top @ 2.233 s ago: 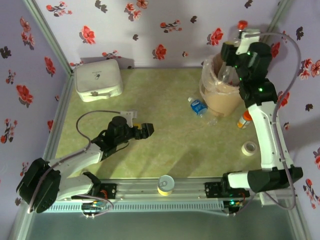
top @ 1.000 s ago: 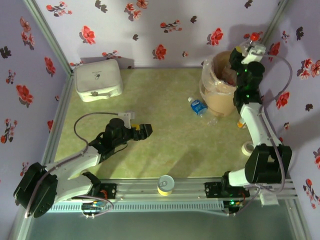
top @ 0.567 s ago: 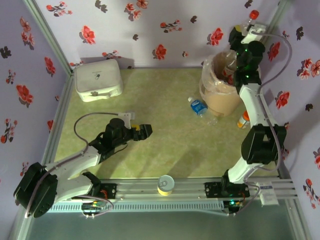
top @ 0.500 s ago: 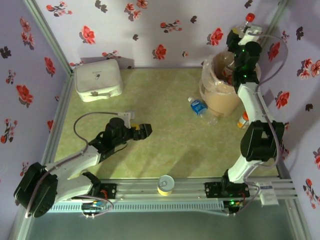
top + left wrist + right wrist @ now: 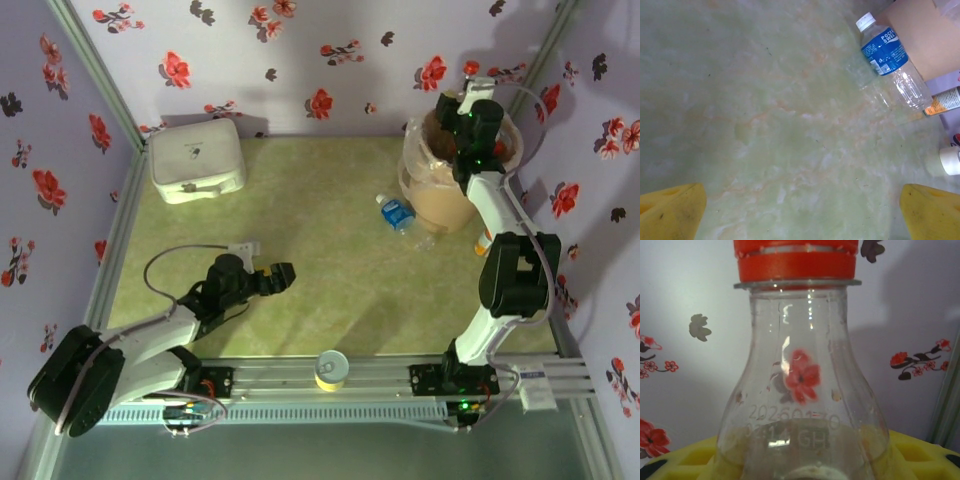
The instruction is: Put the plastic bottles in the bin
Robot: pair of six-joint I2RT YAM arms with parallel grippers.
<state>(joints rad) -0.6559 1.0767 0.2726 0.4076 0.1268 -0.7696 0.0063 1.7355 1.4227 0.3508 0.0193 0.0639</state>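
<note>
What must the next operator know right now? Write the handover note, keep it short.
Left gripper: open, empty, low over the table.
Right gripper: shut on a red-capped bottle, cap up, above the bin.
A blue-label bottle lies on the table beside the bin.
Done: bin contents can't be made out.
To do: drop the held bottle, then bin the blue-label one.

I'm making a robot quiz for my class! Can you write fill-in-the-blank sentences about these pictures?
1. The clear bottle held in the right gripper has a ___ cap.
2. The blue-labelled bottle lying on the table has a ___ cap.
3. The left gripper stands wide ___, holding nothing.
4. The white box sits in the table's far ___ corner.

Missing words: red; white; open; left.
</note>
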